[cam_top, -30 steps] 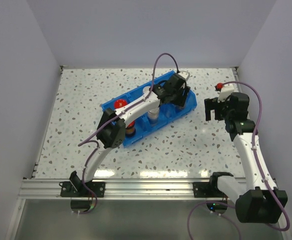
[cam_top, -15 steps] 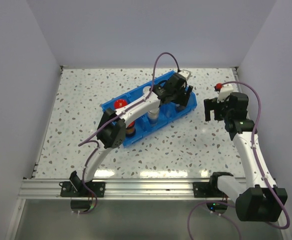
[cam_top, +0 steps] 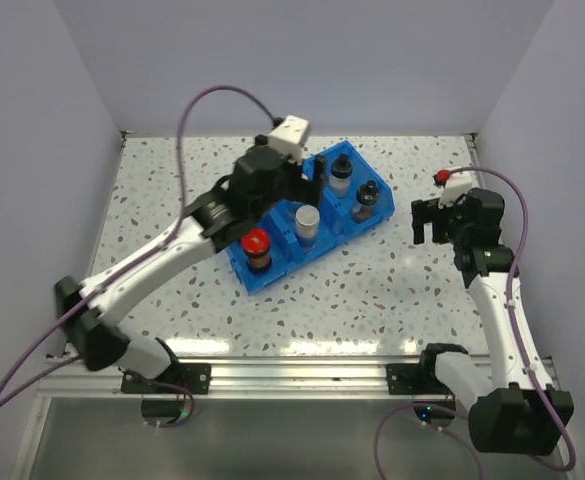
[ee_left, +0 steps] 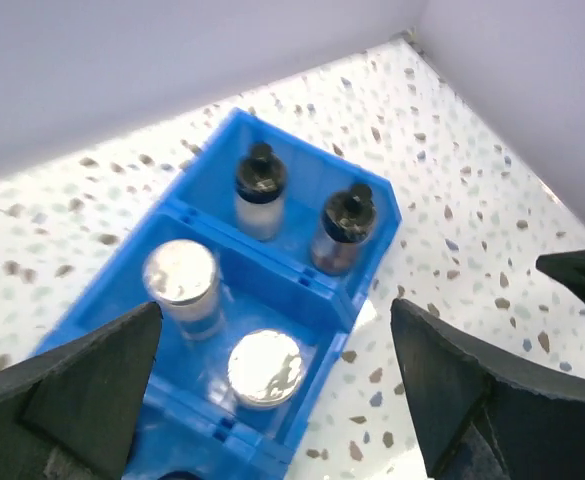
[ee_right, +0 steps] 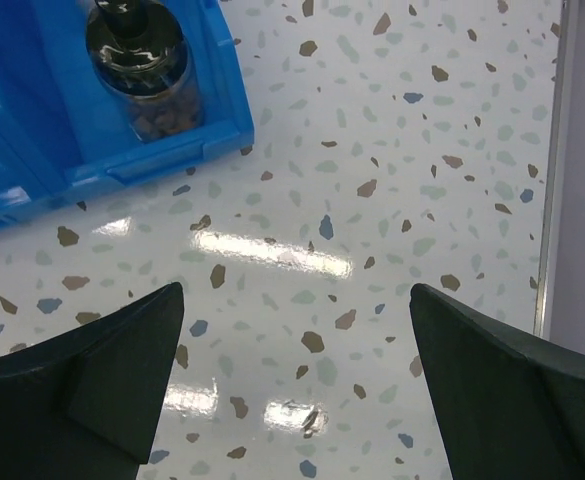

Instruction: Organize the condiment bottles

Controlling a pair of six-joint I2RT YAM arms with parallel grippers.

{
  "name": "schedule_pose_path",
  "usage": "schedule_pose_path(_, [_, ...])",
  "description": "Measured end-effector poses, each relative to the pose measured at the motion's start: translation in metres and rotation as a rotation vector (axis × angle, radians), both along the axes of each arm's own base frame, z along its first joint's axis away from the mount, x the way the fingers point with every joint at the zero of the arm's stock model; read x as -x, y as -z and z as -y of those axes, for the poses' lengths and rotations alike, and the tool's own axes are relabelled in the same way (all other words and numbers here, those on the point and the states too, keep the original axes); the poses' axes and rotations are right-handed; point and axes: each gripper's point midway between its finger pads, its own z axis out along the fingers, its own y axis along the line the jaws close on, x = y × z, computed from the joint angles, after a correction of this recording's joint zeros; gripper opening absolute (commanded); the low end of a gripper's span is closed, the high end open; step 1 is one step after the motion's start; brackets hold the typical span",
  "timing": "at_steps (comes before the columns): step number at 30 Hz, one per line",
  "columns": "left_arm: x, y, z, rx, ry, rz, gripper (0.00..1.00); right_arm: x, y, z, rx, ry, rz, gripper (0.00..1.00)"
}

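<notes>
The left claw (cam_top: 309, 175) hangs wide open above the blue bin (cam_top: 324, 250) and holds nothing. In the bin, two black-capped jars (ee_left: 260, 190) stand in the end compartment and two silver-capped jars (ee_left: 180, 275) in the middle one. One red-capped jar (cam_top: 257, 243) shows in the other end compartment. The right claw (cam_top: 427, 222) is also wide and empty, over the table (ee_right: 372, 250) beside the bin.

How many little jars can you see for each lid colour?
Black-lid jars: 2
Silver-lid jars: 2
Red-lid jar: 1
Total: 5 in view. The left arm covers part of the blue bin, so there may be more jars hidden under it.
</notes>
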Motion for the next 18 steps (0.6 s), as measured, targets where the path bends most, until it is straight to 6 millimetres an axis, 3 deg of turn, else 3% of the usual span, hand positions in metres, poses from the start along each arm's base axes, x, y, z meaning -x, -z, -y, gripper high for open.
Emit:
schedule_pose_path(2, [0.028,-0.037,-0.048,0.059,-0.052,0.107,1.0,0.004,-0.006,0.0,-0.008,0.001,0.029,0.99])
schedule_pose_path(4, [0.049,-0.056,-0.091,0.117,-0.114,0.189,1.0,0.006,-0.013,0.0,-0.025,0.004,0.062,0.99])
schedule_pose_path(6, [0.069,-0.054,-0.14,0.145,-0.199,0.23,1.0,0.006,-0.02,0.0,-0.038,0.013,0.092,0.99])
schedule_pose_path(8, [0.082,-0.042,-0.185,0.153,-0.301,0.255,1.0,0.007,-0.027,0.0,-0.052,0.024,0.121,0.99])
schedule_pose_path(11, [0.099,-0.003,-0.233,0.106,-0.425,0.238,1.0,0.008,-0.032,0.001,-0.067,0.037,0.148,0.99])
schedule_pose_path(14, [0.115,0.032,-0.266,0.038,-0.521,0.204,1.0,0.01,-0.037,0.001,-0.074,0.043,0.165,0.98])
schedule_pose_path(18, [0.129,0.053,-0.295,0.008,-0.621,0.193,1.0,0.015,-0.044,0.004,-0.072,0.064,0.188,0.99])
